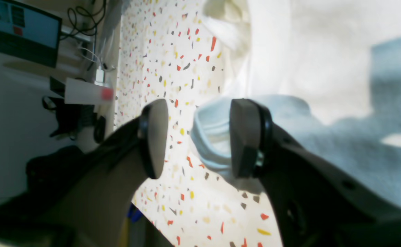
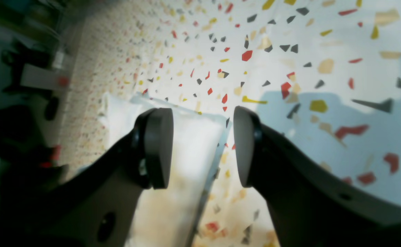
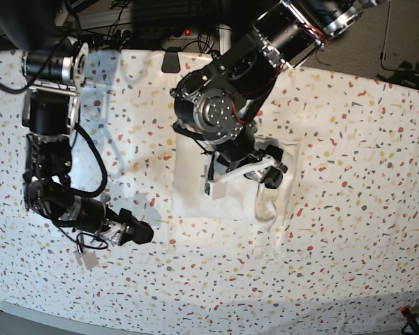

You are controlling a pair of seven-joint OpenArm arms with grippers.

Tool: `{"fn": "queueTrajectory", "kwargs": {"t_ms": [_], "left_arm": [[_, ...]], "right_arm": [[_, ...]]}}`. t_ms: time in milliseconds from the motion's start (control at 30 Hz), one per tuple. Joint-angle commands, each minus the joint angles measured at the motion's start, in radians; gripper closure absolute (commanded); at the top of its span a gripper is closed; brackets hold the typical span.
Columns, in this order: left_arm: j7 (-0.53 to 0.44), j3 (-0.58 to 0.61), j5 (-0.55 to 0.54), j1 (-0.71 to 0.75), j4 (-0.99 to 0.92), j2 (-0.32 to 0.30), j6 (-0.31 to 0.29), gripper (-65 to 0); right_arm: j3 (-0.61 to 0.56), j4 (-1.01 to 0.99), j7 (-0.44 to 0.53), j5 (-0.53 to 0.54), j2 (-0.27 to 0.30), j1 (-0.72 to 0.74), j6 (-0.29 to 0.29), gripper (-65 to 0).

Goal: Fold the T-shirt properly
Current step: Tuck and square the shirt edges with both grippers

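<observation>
We are seeing a white T-shirt [image 3: 230,183] showing no picture or letters, just plain white, in the middle of the table cover [image 3: 349,230]. The cover is white too, but it is wearing lots of little flecks of red, yellow, grey and tan all over. In the left wrist view, the shirt's rolled edge [image 1: 209,137] is looking pale blue-white in the shade. The left gripper [image 1: 195,139] is showing dark grey pads with black rims. The right gripper [image 2: 203,147] is looking the same, grey and black. Both arms are shining black and silver. Beyond the cover's far edge, a tiny red light [image 3: 188,32] is glowing.
</observation>
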Motion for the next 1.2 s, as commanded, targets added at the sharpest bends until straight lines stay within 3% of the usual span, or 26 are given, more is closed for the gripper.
{"fn": "queueTrajectory", "kwargs": {"t_ms": [0, 67, 233, 467, 533, 633, 733, 833, 933, 1167], "left_arm": [[-0.002, -0.001, 0.038, -0.018, 0.018, 0.015, 0.007, -28.3], [-0.002, -0.001, 0.065, -0.018, 0.018, 0.015, 0.007, -28.4], [-0.002, 0.002, 0.114, -0.014, 0.049, 0.015, 0.007, -28.3], [-0.002, 0.090, 0.080, -0.012, 0.121, 0.015, 0.003, -28.3], [-0.002, 0.140, 0.063, -0.012, 0.143, 0.015, 0.000, -28.3], [-0.002, 0.208, 0.064, 0.016, 0.167, 0.015, -0.015, -28.3], [-0.002, 0.230, 0.054, 0.073, 0.170, 0.015, -0.015, -28.3], [-0.002, 0.227, -0.047, 0.118, 0.170, 0.004, 0.017, -28.3], [-0.079, 0.227, -0.131, 0.123, 0.170, -0.019, 0.026, -28.3], [-0.135, 0.218, -0.163, 0.115, 0.168, -0.037, 0.026, -28.4]], "right_arm": [[0.003, 0.018, 0.048, -0.036, -0.018, 0.054, 0.009, -28.6], [0.000, 0.018, 0.116, -0.179, -0.068, 0.084, 0.009, -28.6], [-0.045, 0.018, 0.260, -0.388, -0.150, 0.143, 0.009, -28.6], [-0.235, 0.005, 0.394, -0.692, -0.174, 0.157, 0.009, -28.6], [-0.271, -0.014, 0.420, -0.757, -0.173, 0.157, -0.070, -28.6], [-0.282, -0.034, 0.437, -0.779, -0.173, 0.157, -0.129, -28.6], [-0.282, -0.037, 0.451, -0.779, -0.173, 0.157, -0.134, -28.6], [-0.282, -0.038, 0.432, -0.779, -0.175, 0.153, -0.133, -28.6], [-0.282, -0.038, 0.399, -0.779, -0.179, 0.132, -0.133, -28.6], [-0.294, -0.038, 0.385, -0.777, -0.134, 0.058, -0.132, -28.6]]}}
